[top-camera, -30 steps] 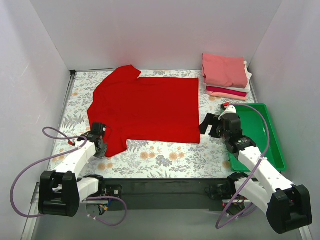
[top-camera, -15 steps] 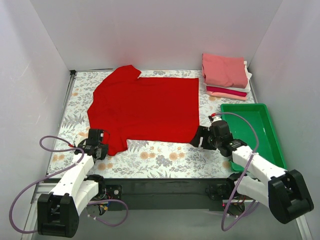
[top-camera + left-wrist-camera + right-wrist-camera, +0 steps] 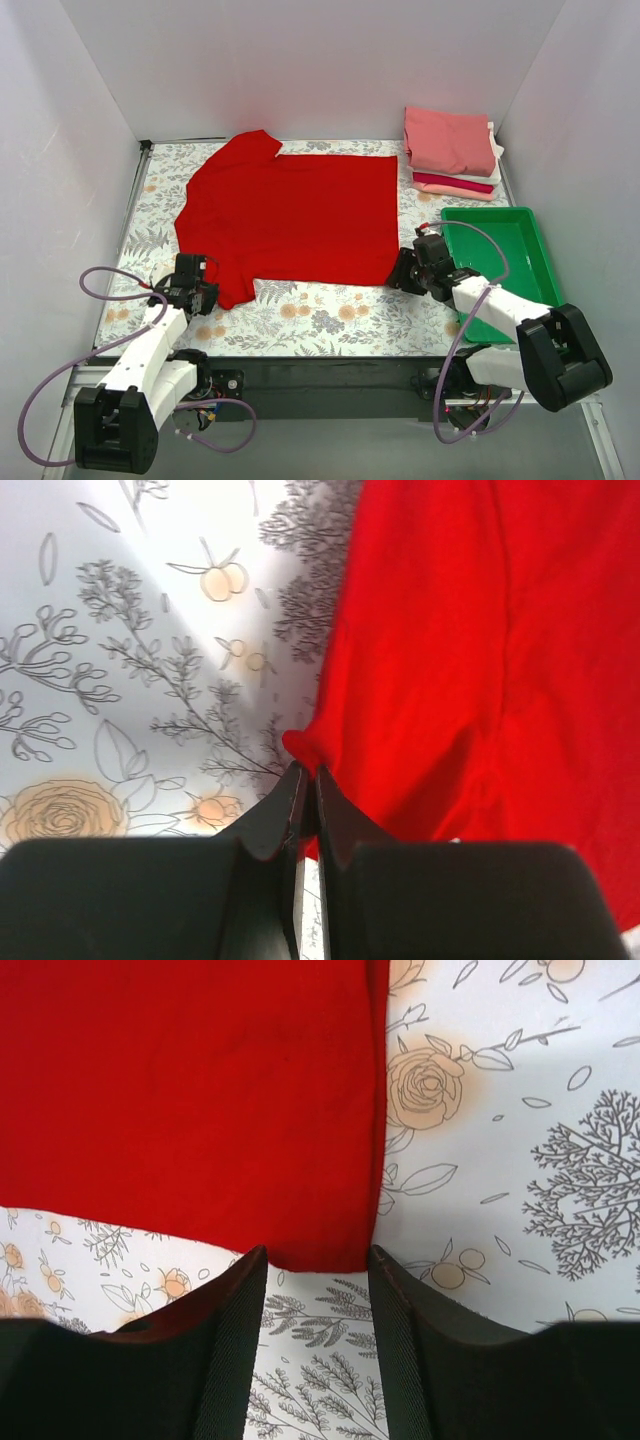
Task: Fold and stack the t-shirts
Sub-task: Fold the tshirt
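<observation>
A bright red t-shirt point(image 3: 295, 215) lies spread flat on the flowered table cover, its sleeves to the left. My left gripper point(image 3: 203, 297) is shut on the edge of the near left sleeve point(image 3: 330, 735), and red cloth bunches at its tips point(image 3: 305, 778). My right gripper point(image 3: 400, 272) sits low at the shirt's near right corner point(image 3: 320, 1240). Its jaws stand apart on either side of that corner, with the cloth's edge between them point(image 3: 318, 1270). A stack of folded t-shirts point(image 3: 452, 150), salmon-pink on top, rests at the back right.
A green plastic tray point(image 3: 510, 250) lies to the right of my right arm. White walls close in the table on three sides. Purple cables loop beside both arm bases at the near edge.
My right gripper has moved left and down from beside the tray to the shirt's near right corner, and its jaws have narrowed. The left gripper stays shut on the sleeve, shifted slightly.
</observation>
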Available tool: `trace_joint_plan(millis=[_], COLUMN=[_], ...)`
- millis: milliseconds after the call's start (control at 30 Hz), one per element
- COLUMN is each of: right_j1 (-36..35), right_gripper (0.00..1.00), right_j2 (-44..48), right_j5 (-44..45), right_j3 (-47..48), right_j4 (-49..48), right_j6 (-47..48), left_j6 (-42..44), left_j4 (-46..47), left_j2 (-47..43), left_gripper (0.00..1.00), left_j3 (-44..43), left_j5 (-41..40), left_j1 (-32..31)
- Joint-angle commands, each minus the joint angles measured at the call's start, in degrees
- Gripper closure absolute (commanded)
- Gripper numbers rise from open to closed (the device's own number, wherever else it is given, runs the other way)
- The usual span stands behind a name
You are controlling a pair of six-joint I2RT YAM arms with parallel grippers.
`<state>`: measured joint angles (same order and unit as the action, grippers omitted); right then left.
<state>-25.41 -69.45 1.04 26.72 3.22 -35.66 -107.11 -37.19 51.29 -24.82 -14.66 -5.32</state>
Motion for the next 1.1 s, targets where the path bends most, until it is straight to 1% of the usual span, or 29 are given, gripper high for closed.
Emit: trace_joint_plan(millis=[0, 100, 133, 167, 233, 300, 333, 367, 400, 433, 467, 533, 633, 800, 900, 1067], right_j1=[-0.34, -0.43, -0.34, -0.43, -0.34, -0.43, -0.34, -0.43, -0.34, -0.34, -0.43, -0.43, -0.34, -0.26, -0.25, 1.06], right_gripper=[0.49, 0.61, 0.73, 0.76, 0.83, 0.85, 0.89, 0.90, 0.93, 0.93, 0.96, 0.98, 0.99, 0.99, 0.99, 0.99], right_j2=[-3.05, -4.98, -5.34, -5.61, -5.96, -5.17, -4.73, -4.47, -3.60, -3.24, -2.97, -2.53, -2.71, -3.85, -5.69, -9.65], right_j5=[2.04, 1.78, 1.25, 0.90, 0.54, 0.63, 0.81, 0.89, 1.33, 1.33, 1.33, 1.42, 0.98, 2.30, 2.48, 2.04], right_j3=[2.19, 2.99, 3.07, 3.07, 3.25, 3.51, 3.60, 3.60, 3.69, 3.86, 4.04, 4.83, 6.23, 10.36, 13.35, 18.97], right_j4=[-0.59, -1.20, -1.38, -1.73, -1.99, -1.99, -1.99, -1.99, -1.91, -1.91, -1.91, -1.91, -1.91, -1.38, -1.12, 0.55], right_j6=[-0.29, -0.02, -0.11, -0.11, -0.11, 0.24, 0.41, 0.68, 1.03, 1.29, 1.64, 2.61, 3.66, 5.07, 5.86, 6.57], left_j6=[1.20, -0.46, -1.43, -1.43, -1.35, -1.44, -1.52, -1.61, -1.35, -0.48, 0.31, 1.81, 2.52, 2.35, 3.48, 5.07], left_j4=[0.89, 0.54, 0.54, 0.45, 0.27, 0.01, 0.10, 0.10, 0.53, 1.15, 1.76, 3.44, 4.49, 5.72, 8.35, 8.80], left_j2=[-1.71, -2.59, -2.77, -2.77, -2.77, -2.51, -2.33, -2.25, -1.81, -1.54, -1.11, 0.38, 2.76, 6.54, 9.17, 13.92], left_gripper=[1.00, 1.00, 1.00, 1.00, 1.00, 1.00, 1.00, 1.00, 1.00, 1.00, 1.00, 1.00, 1.00, 1.00, 1.00, 1.00], left_j3=[-2.25, -2.69, -2.78, -3.48, -4.27, -5.15, -5.50, -5.68, -6.38, -6.64, -7.08, -8.57, -11.20, -15.34, -18.06, -23.60], left_j5=[1.03, 0.59, 0.59, 0.59, 0.51, 0.33, 0.33, 0.24, 0.85, 1.64, 2.43, 4.62, 5.60, 4.29, 5.68, 4.11], left_j1=[0.14, 0.14, 0.14, 0.14, 0.14, 0.14, 0.14, 0.14, 0.14, 0.14, 0.14, 0.14, 0.14, 0.14, 0.14, 0.14])
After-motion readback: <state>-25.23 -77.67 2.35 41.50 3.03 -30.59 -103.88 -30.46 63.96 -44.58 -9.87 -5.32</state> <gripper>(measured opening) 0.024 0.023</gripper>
